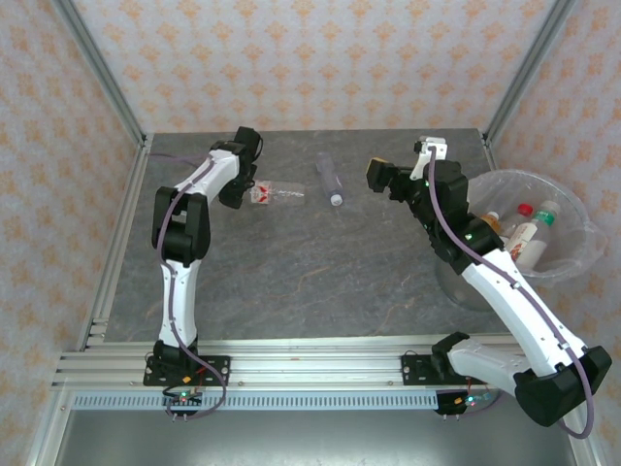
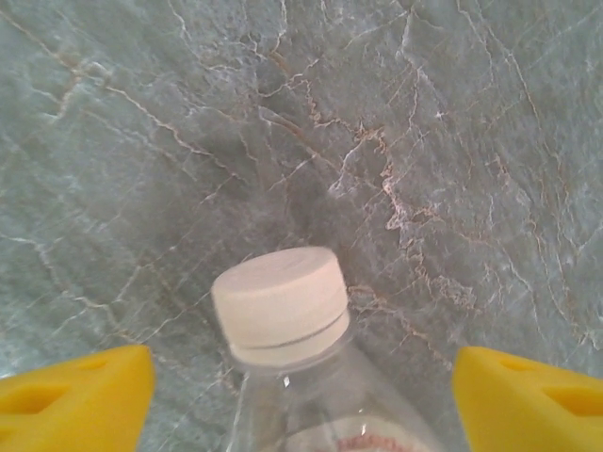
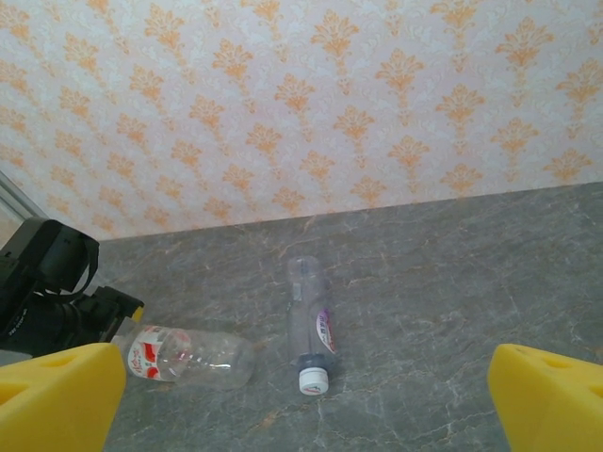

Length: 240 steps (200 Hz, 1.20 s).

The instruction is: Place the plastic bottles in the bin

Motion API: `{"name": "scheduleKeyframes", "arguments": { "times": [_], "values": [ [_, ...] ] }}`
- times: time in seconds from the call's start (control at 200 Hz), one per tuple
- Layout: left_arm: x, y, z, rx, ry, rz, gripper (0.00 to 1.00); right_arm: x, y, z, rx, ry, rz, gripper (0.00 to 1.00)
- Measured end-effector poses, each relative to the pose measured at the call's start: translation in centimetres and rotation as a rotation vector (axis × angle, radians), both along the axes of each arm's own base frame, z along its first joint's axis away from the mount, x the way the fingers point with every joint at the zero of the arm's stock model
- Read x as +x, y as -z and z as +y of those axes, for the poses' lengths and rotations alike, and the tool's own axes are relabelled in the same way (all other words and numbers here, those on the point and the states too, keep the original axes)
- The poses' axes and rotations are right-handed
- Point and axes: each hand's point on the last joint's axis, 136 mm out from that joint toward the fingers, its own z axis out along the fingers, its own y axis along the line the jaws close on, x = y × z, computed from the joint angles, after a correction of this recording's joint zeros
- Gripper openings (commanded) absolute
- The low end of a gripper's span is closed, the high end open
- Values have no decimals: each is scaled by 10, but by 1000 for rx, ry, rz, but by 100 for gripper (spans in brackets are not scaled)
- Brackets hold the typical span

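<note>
Yellow fingertips [image 2: 75,395] of the left jaws are seen on either side of a red-labelled bottle [image 2: 301,386], which lies on the grey marbled table [image 2: 424,141]. Its white cap [image 2: 281,306] points away from the wrist. The jaws are open: a gap is left on both sides and the bottle is not touched. From above, the left arm [image 1: 184,228] is reached forward, and its wrist is lowered over the labelled end of this bottle [image 1: 274,194].

The right arm [image 1: 505,291] is stretched forward, with its wrist turned to the left and held above the table. The right jaws are spread wide, and nothing is held between the fingers [image 3: 57,400]. Ahead of them a second clear bottle [image 3: 311,325] lies on its side, its white cap towards the jaws, just beside the first bottle [image 3: 184,356].

To the right of the right jaws, close beside the forearm, stands the bin [image 1: 524,176]. At least three bottles are held in it, leaning upright: one with a red cap [image 1: 525,209] and two with pale caps [image 1: 492,217].
</note>
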Motion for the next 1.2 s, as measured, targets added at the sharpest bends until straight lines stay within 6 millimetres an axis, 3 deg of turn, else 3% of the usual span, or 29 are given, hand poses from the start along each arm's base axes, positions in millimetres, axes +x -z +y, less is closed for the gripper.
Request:
{"name": "scheduleKeyframes", "arguments": {
  "times": [0.25, 0.47, 0.656, 0.896, 1.046, 1.201],
  "values": [
    [3, 26, 1, 1, -52, 28, 73, -1, 6, -3, -24, 10, 20, 99],
    [21, 20, 3, 11, -58, -21, 50, -5, 8, -8, -49, 20, 30, 99],
    [20, 32, 9, 35, -33, -19, 35, -8, 9, -11, -54, 27, 34, 99],
    [18, 27, 6, 50, 79, -43, 17, -9, 12, -10, -58, 23, 50, 99],
    [8, 27, 1, 33, 164, -60, 7, -12, 20, 1, -38, -40, 74, 99],
    [-1, 27, -10, 5, 261, -75, 3, -14, 49, 25, -12, -141, 151, 99]
  ]
}}
